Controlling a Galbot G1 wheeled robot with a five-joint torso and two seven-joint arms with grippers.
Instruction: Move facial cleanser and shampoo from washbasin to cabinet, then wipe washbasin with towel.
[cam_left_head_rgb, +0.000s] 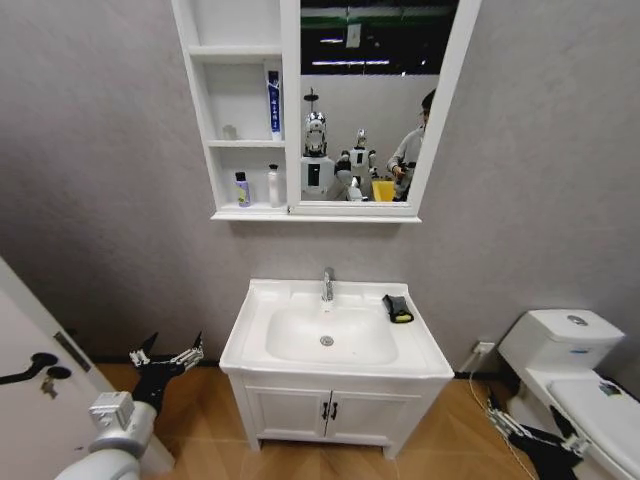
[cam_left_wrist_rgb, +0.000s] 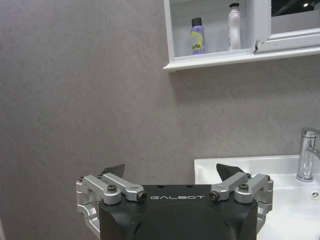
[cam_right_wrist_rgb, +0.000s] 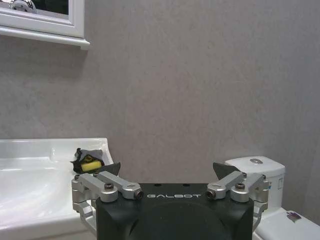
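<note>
The white washbasin (cam_left_head_rgb: 250, 322) stands in the middle, and the black towel (cam_left_head_rgb: 398, 309) with a yellow-green edge lies on its right rim. Above it hangs the cabinet (cam_left_head_rgb: 246, 144). A purple bottle (cam_left_head_rgb: 242, 189) and a white bottle (cam_left_head_rgb: 273, 186) stand in its lowest compartment; which is the facial cleanser and which the shampoo I cannot tell. Low and left of the basin, my left gripper (cam_left_head_rgb: 172, 346) is open and empty. My right gripper (cam_left_head_rgb: 525, 420) is open and empty low on the right, between basin and toilet. The right wrist view shows the towel (cam_right_wrist_rgb: 89, 161) beyond the right gripper (cam_right_wrist_rgb: 167, 169).
A chrome tap (cam_left_head_rgb: 327, 284) stands at the basin's back. A white toilet (cam_left_head_rgb: 570, 350) stands at the right, and a door with a black handle (cam_left_head_rgb: 30, 368) at the left. A blue-and-white tube (cam_left_head_rgb: 273, 104) stands on the cabinet's middle shelf. A two-door vanity (cam_left_head_rgb: 328, 408) sits under the basin.
</note>
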